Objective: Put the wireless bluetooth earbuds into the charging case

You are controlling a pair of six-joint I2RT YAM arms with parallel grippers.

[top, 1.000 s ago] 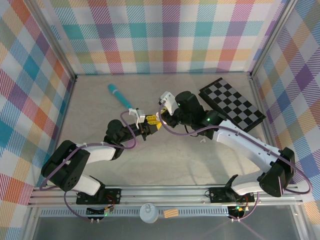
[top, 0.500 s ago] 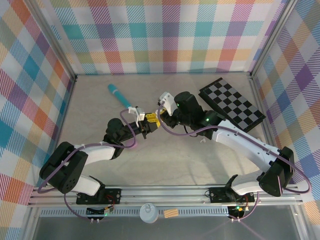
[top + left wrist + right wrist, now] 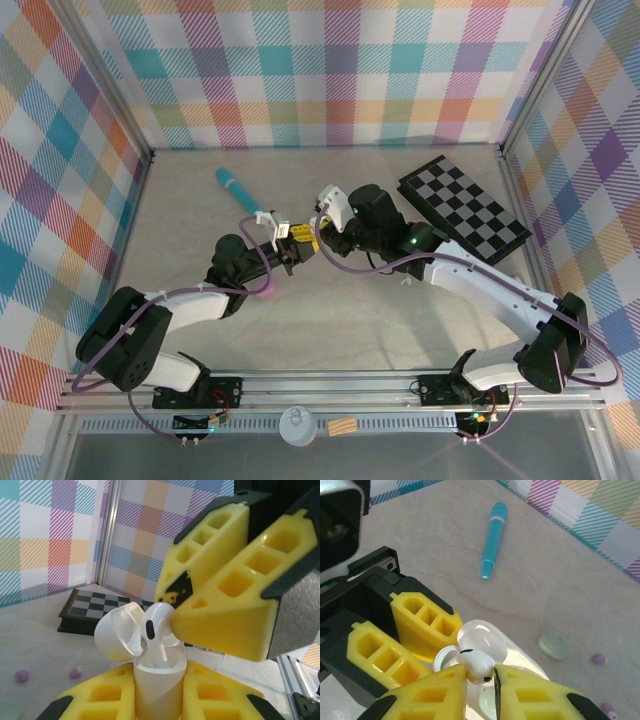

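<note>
1. Left gripper (image 3: 160, 680) jaws clamp the white pebble-shaped plastic charging case (image 3: 159, 695), its lid open.
2. Right gripper (image 3: 480, 672) jaws pinch a white plastic earbud (image 3: 479, 664) just above the case, its stem dipping inside.

Bright even light, soft shadows; wrist cams blur near fg (bg sharper).
</note>
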